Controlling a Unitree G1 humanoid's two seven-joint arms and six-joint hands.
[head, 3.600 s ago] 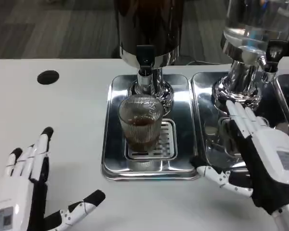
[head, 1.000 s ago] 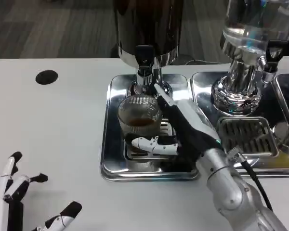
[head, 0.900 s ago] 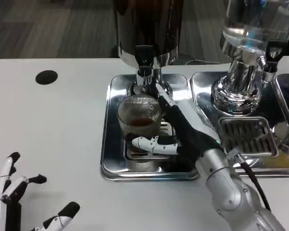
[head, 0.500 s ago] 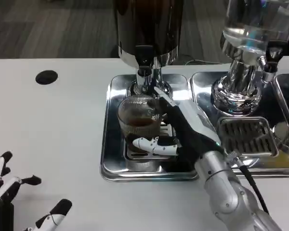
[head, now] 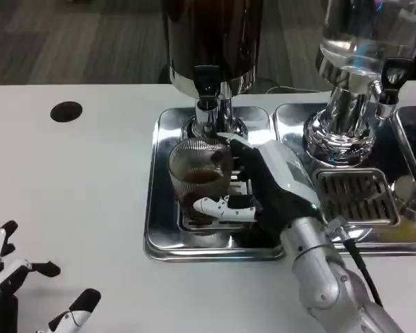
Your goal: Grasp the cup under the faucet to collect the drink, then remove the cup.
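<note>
At the near left edge the left hand (head: pixel 17 291) lies low over the white table (head: pixel 76 187), fingers spread, holding nothing. The right arm (head: pixel 326 277) reaches in from the lower right; the right hand (head: pixel 263 187) wraps the cup (head: pixel 200 180), thumb across its front and fingers curled round its far side. The ribbed glass cup, with dark drink in its bottom, stands on the grate of a steel tray (head: pixel 159 208), directly under the faucet (head: pixel 208 90) of a dark dispenser (head: pixel 211 41). To the right stands a second, clear dispenser (head: pixel 360 48) on its own tray. A black round spot (head: pixel 66 111) marks the table at far left; dark floor lies beyond.
</note>
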